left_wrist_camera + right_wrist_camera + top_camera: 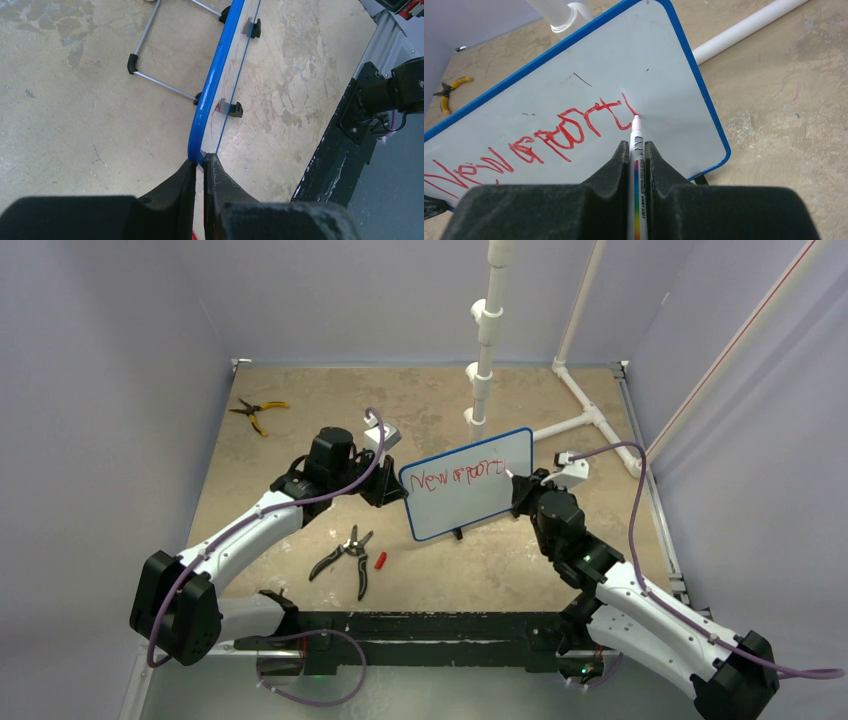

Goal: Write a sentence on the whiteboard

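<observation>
Nearest the arm bases, black-handled snips lie open on the mottled tan table, with a small red piece just beside them. Past these, the whiteboard stands tilted on the table on its black feet, between the two grippers. The left gripper is pinched tight on the blue frame at the board's left edge. The right gripper is clamped on a white marker whose tip touches the board face at the right end of the sentence. That sentence is a single row of red scrawl that begins "New" and runs across the upper part of the board. Farther back, yellow-handled pliers lie near the far left corner. A white pipe stand rises behind the board.
</observation>
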Tool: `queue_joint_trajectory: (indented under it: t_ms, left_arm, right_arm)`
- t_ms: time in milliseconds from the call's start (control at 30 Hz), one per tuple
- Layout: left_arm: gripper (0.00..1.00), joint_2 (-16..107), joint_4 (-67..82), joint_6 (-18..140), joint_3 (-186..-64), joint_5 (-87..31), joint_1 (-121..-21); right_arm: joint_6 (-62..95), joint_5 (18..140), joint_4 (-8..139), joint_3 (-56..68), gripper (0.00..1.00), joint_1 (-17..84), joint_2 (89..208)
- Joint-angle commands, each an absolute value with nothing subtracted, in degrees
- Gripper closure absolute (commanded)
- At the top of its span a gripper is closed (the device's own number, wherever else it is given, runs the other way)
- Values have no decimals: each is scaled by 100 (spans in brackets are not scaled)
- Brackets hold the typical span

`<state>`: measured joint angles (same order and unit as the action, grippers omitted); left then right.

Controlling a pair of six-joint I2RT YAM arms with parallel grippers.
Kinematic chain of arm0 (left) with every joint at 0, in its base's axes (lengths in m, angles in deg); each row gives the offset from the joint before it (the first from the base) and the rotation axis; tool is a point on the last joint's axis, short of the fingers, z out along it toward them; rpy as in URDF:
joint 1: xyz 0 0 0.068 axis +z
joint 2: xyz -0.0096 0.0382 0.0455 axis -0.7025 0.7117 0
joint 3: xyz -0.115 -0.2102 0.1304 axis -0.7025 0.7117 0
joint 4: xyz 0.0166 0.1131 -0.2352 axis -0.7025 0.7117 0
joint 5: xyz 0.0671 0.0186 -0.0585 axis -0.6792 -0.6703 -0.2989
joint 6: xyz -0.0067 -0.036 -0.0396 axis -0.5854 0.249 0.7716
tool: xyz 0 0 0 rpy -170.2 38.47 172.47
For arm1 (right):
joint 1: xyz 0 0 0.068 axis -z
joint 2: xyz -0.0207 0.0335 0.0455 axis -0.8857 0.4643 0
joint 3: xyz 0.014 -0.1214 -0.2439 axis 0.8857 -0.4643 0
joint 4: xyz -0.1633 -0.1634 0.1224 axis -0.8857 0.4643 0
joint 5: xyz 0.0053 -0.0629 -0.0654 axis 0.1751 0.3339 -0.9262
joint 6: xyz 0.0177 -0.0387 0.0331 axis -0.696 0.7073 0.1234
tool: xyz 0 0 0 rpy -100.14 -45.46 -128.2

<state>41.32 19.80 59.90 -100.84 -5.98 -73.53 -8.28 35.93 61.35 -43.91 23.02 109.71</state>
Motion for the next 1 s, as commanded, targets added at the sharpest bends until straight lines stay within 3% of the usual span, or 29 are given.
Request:
queue_joint_trajectory:
  t_ms: [0,967]
  left_arm:
    - [100,4014,1725,6021,-10034,-547,-7354]
    - [100,4018,1743,6008,-10045,-564,-7353]
  right_arm:
    - [-1008,3511,6282,-4409,100,2329,10880]
    - [-349,3170,5653,-3970,100,2328,11152]
